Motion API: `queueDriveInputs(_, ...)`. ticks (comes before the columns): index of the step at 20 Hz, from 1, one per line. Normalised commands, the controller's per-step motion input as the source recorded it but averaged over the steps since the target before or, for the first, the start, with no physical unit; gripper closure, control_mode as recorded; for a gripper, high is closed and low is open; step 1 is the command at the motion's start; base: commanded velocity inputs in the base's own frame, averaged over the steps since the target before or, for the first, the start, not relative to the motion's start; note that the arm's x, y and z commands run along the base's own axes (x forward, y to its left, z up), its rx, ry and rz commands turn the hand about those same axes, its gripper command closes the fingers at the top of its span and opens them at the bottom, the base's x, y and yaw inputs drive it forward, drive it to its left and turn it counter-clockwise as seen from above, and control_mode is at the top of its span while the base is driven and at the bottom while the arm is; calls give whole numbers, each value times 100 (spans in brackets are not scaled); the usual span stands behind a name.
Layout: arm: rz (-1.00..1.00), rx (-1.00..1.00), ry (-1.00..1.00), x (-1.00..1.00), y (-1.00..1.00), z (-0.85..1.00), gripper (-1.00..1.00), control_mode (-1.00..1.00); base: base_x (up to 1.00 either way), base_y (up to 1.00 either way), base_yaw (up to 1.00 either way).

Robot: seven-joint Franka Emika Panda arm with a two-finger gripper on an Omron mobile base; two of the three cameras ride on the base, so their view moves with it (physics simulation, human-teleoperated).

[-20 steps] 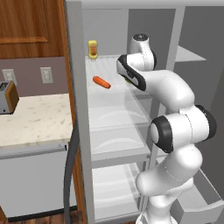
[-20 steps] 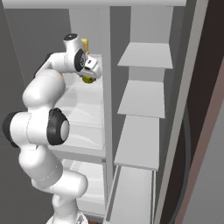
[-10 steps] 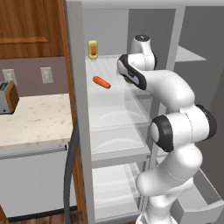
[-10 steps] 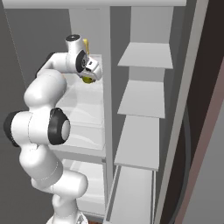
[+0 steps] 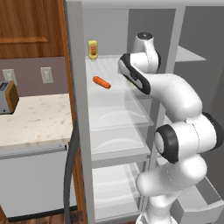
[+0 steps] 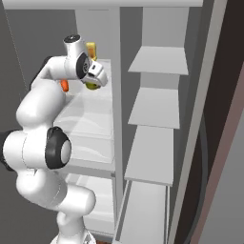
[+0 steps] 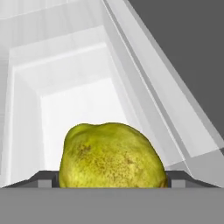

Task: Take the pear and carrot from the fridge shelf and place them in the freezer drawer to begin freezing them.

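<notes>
Pear, rounded and yellow-green [image 7: 113, 156], sits clamped between the robot's two dark fingers [image 7: 43, 180], lifted above the ribbed pale grey-white fridge shelf [image 5: 109, 94]. On that shelf lies a short bright orange carrot [image 5: 101, 82] — well apart from an upright yellow-orange bottle [image 5: 92, 49] behind it.

You see the pear [image 7: 111, 156] low in the centre of the frame, yellow-green with fine speckles. The dark finger tips [image 7: 44, 180] show at its left and right sides, close against it. Above it, pale white walls narrow toward the upper left.
</notes>
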Motion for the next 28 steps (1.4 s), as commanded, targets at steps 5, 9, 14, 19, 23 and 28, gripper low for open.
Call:
queueDriveInputs(5,0,0,-23,-100,0,3,100,-100,0,0,0)
queueDriveInputs(9,0,0,-13,-100,0,-1,100,-100,0,0,0)
queueDriveInputs(14,0,0,-3,-96,-32,-11,100,-100,0,0,0)
queueDriveInputs(19,0,0,12,-12,-18,-1,100,-100,0,0,0)
queueDriveInputs(23,0,0,10,12,0,-12,100,-100,0,0,0)
queueDriveInputs(28,0,1,0,-8,0,-15,100,-100,0,0,0)
